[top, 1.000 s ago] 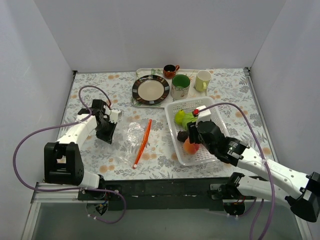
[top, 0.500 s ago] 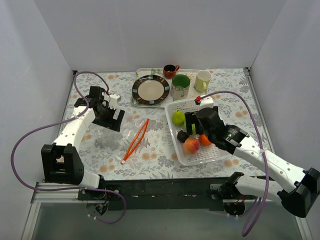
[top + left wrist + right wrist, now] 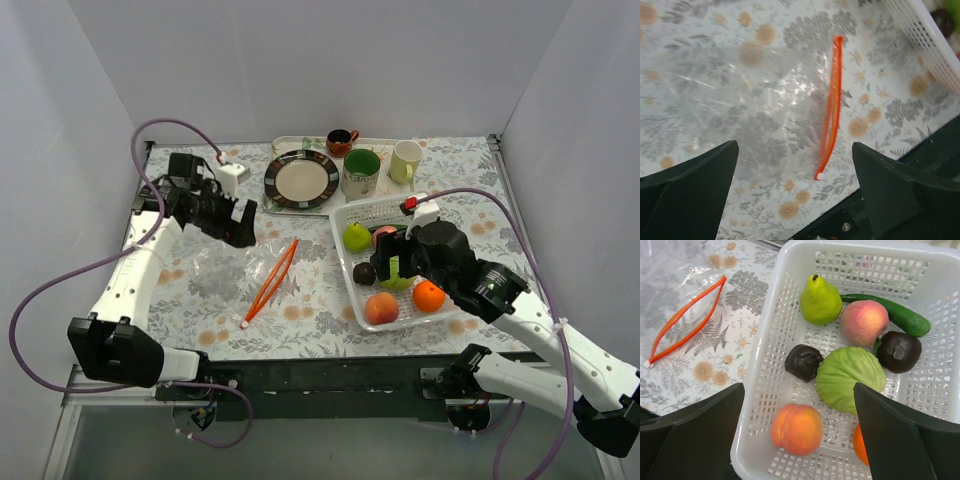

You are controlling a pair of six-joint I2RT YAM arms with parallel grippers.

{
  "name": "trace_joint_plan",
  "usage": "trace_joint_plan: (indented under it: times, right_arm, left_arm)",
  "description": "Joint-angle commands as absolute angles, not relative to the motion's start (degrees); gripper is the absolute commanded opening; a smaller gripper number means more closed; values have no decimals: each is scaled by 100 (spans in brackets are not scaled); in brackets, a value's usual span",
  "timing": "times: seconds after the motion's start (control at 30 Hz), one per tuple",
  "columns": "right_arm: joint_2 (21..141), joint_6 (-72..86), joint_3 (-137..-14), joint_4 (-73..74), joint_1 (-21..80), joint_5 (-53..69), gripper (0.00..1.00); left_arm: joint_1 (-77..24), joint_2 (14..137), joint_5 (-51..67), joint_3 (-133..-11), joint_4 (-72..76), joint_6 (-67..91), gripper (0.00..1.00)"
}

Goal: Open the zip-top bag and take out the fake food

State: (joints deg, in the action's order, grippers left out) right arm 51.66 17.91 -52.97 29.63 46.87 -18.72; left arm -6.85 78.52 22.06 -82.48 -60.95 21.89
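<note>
Orange-red catches my eye first on the near left of the flowered table (image 3: pixel 310 318). It is the zip strip (image 3: pixel 830 105) of the clear, crinkly plastic zip-top bag (image 3: pixel 765 115), which lies flat there. The strip's two tracks stand apart in a narrow loop, so I judge the bag open, and I can see nothing inside it.

To the right, just beside the bag's zip edge, sits the white plastic lattice basket (image 3: pixel 765 340). It holds the fake food: a glossy orange-pink peach (image 3: pixel 796 429) nearest me, an orange (image 3: pixel 860 442), a pale green cabbage-like piece (image 3: pixel 850 379), two dark brown-purple round pieces (image 3: pixel 803 362) and a pinker peach (image 3: pixel 864 322). At the far end are a yellow-green pear (image 3: pixel 820 301) and a dark green cucumber (image 3: pixel 905 317).

My right gripper (image 3: pixel 799 387) hangs above the basket with its fingers spread wide and nothing between them. My left gripper (image 3: pixel 795 150) hovers over the bag, equally wide and empty.

Both steps therefore look finished to me, and I see nothing left to pull out.

Farthest back is a tray (image 3: pixel 285 145) with a striped-rim plate (image 3: pixel 302 179), a green mug (image 3: pixel 361 172), a pale yellow mug (image 3: pixel 405 160) and a small red-brown cup (image 3: pixel 341 141).
</note>
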Motion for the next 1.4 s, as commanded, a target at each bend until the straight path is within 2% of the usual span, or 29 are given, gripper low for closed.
trace_joint_plan:
  times: [0.0,0.17,0.27,0.57,0.8,0.93,1.03,1.17,1.27,1.37]
  right_arm:
    - [4711,1863,-5186,2689,4667,-1406,98]
    - [4684,1811,-5352,2847,4667,-1424,98]
    - [4720,1837,-5388,2883,4667,-1362,98]
    - [4614,1855,-5142,2874,4676,-1020,98]
    - [4711,1740,-5098,3023,4667,-1449,98]
    - [4869,1661,-5229,3014,4667,-1652,98]
    - [5062,1591,-5405,3093,4667,-1740,98]
    - [5072,1521,-5405,3094,4667,-1740,98]
    - [4887,1468,-5309,2997,4667,-1723,98]
    - [4755,1398,-5256,2971,4667,-1626,98]
  left_arm:
    - [-1089,7778,2560,-7086,-6636,1820,98]
    - [-1213,7717,1759,-5698,-5863,1696,98]
    - [-1230,7892,1390,-5319,-5564,1679,98]
    - [-1213,8920,607,-5089,-4580,1854,98]
    - [-1099,9843,326,-5940,-4105,2127,98]
    - [-958,10405,123,-7447,-4253,2311,98]
    - [-914,10389,219,-8259,-4578,2417,98]
    - [-914,9863,606,-9384,-5009,2662,98]
    - [-923,8950,1026,-9378,-5054,2829,98]
    - [-923,8053,1099,-8782,-4966,2996,98]
